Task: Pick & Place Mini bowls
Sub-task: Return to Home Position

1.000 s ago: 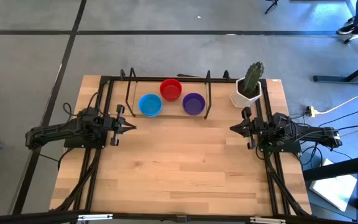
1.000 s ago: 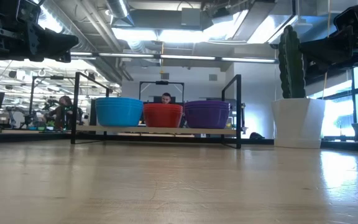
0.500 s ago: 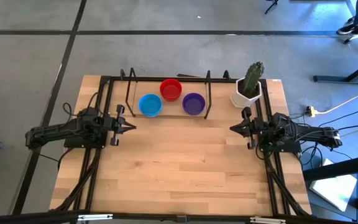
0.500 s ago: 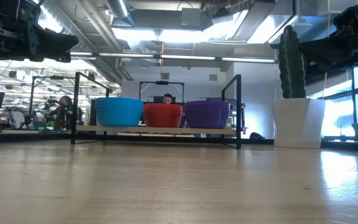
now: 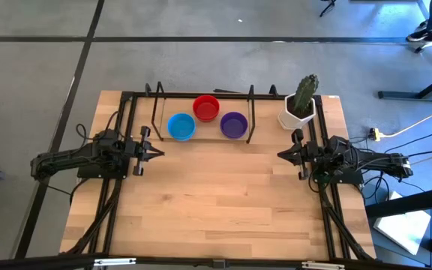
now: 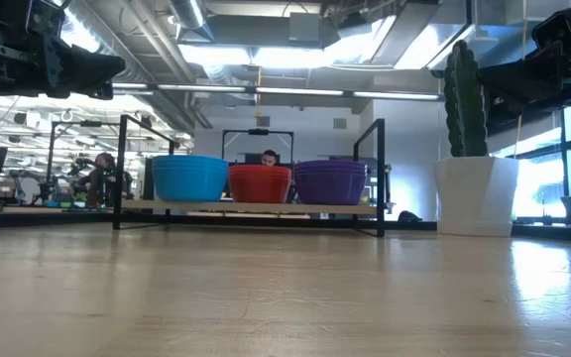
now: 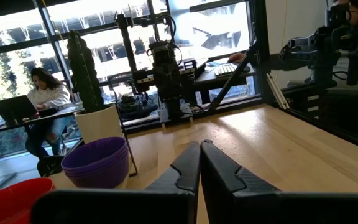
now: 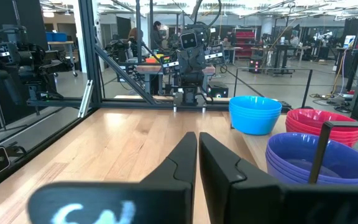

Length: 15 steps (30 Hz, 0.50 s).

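Now stacked by colour on the shelf (image 5: 250, 120), upper centre of the overhead frame: blue bowls (image 5: 181, 126), red bowls (image 5: 206, 108), purple bowls (image 5: 233, 124). Just below in frame, left hand (image 5: 156, 152) nearer blue, right hand (image 5: 281, 154) nearer purple; both closed, empty, pointing inward across the desk (image 5: 216, 202).

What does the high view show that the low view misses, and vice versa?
Only the high view: both arms whole, the left gripper and right gripper at the table's sides, and the red bowls farther back than the blue bowls and purple bowls. Only the low view: layered rims showing stacks, and a person beyond the shelf. Both: all three colours and the cactus pot.
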{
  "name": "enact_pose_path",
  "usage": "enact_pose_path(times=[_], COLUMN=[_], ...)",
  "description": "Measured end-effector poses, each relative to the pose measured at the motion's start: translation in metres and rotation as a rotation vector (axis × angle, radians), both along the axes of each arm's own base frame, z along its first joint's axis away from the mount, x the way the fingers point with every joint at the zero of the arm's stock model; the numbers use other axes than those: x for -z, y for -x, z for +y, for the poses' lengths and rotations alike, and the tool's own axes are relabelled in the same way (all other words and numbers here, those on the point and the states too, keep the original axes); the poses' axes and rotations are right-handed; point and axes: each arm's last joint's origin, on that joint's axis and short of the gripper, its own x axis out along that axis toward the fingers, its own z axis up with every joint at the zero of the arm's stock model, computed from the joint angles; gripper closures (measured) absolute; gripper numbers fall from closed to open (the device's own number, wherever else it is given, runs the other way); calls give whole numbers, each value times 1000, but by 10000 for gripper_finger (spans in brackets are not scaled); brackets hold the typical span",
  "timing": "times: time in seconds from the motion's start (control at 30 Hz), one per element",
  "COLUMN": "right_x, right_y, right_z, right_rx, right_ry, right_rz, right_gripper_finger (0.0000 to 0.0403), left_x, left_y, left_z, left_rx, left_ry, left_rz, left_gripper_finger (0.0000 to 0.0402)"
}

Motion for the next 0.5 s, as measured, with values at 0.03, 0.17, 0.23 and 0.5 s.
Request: enact_pose_path(times=[0.03, 0.17, 0.23, 0.5], right_x=[0, 0, 0, 0], right_y=[0, 0, 0, 0], right_z=[0, 0, 0, 0], right_rx=[0, 0, 0, 0], right_ry=[0, 0, 0, 0], right_rz=[-1, 0, -1, 0], right_gripper_finger=[382, 382, 382, 382], left_x=[0, 0, 0, 0], left_y=[0, 0, 0, 0], left_z=[0, 0, 0, 0], left_rx=[0, 0, 0, 0], left_ry=[0, 0, 0, 0], left_rz=[0, 0, 0, 0], left_gripper_finger=[394, 394, 393, 394])
